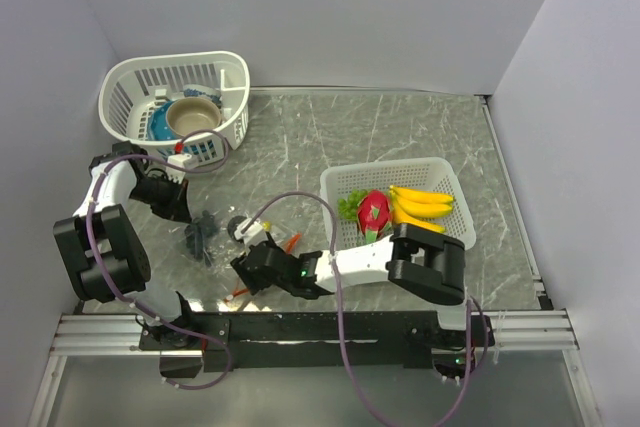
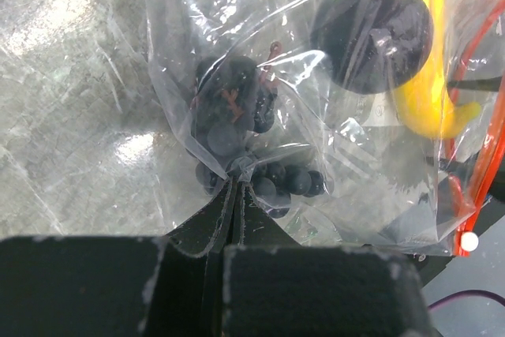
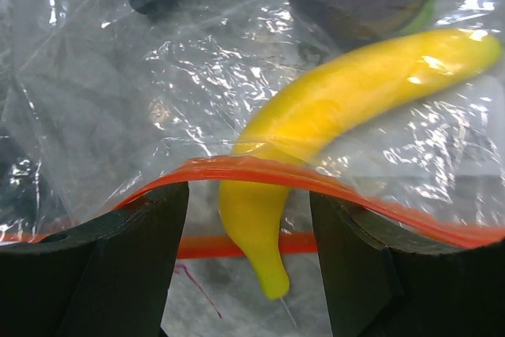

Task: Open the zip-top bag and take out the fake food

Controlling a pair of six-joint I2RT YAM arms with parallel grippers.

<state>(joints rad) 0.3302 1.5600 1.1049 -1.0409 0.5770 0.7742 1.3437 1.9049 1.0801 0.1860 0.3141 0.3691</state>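
So the limp clear plastic zip-top bag [image 1: 228, 245] is lying on the grey marble-look table [image 1: 400, 132] down around 7 o'clock, close to the arm bases, strung between the two pincers. Its orange-red zip strip [image 3: 260, 170] is parted, and a single yellow plastic banana [image 3: 347, 100] has its tapered tip poking out through the mouth. A dark purple grape cluster [image 2: 233, 116] and a dark round piece [image 2: 371, 33] sit deeper in.

The left gripper [image 2: 235, 195], at the bag's 9 o'clock, is clamped tight on a fold of film right beside the grapes. The right gripper [image 3: 246, 212], at its 5 o'clock, is spread wide with a finger either side of the banana tip, gripping nothing. The upper zip lip is draped across it.

My worry: if those jaws close here they could catch the zip lip along with the banana, so the whole bag drags. That tip also looks slick and narrow, so it could squirt free. And thin film may slide out of the left pinch.

Off at 3 o'clock, the white rectangular mesh basket [image 1: 440, 169] already has a banana bunch [image 1: 420, 205], a pink-red dragon fruit [image 1: 375, 209] and a green cluster [image 1: 350, 203]. The round white basket [image 1: 235, 72] is up at 11 o'clock.
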